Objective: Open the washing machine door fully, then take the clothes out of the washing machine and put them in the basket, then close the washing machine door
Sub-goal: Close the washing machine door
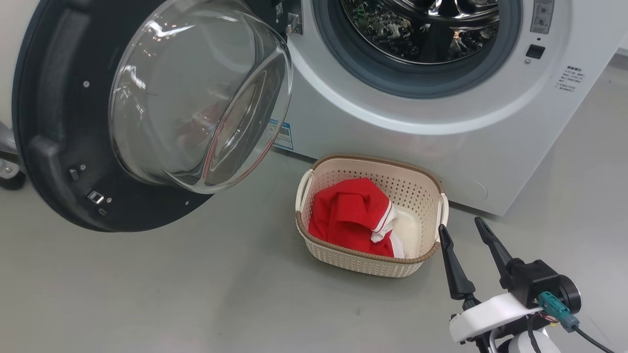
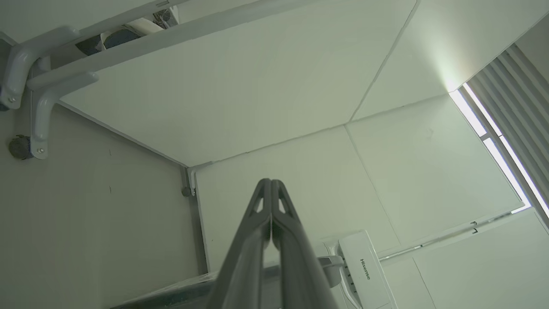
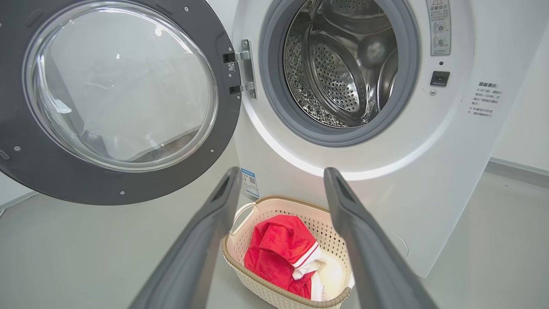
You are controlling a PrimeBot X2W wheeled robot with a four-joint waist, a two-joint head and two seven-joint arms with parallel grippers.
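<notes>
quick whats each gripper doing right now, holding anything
left gripper: closed, holding nothing
right gripper: open, holding nothing

Soft, even light gave sharp frames, with glare on the washing machine door (image 1: 162, 103). The left wrist view was dim and greenish, its edges bent.

A smooth, pale grey floor (image 1: 147, 294) spreads across the lower half of the head view, matt with faint sheen. In the right wrist view a white wall (image 3: 532, 137) stands at the right edge, with a grey skirting board (image 3: 519, 171) along its foot. The left wrist view has white panels (image 2: 257, 86) with thin seams, grey brackets (image 2: 38, 98) at upper left, a white unit marked Hisense (image 2: 364, 268) at the bottom — and slats (image 2: 519, 98) at the right edge beside a bright strip of light (image 2: 493, 143).
</notes>
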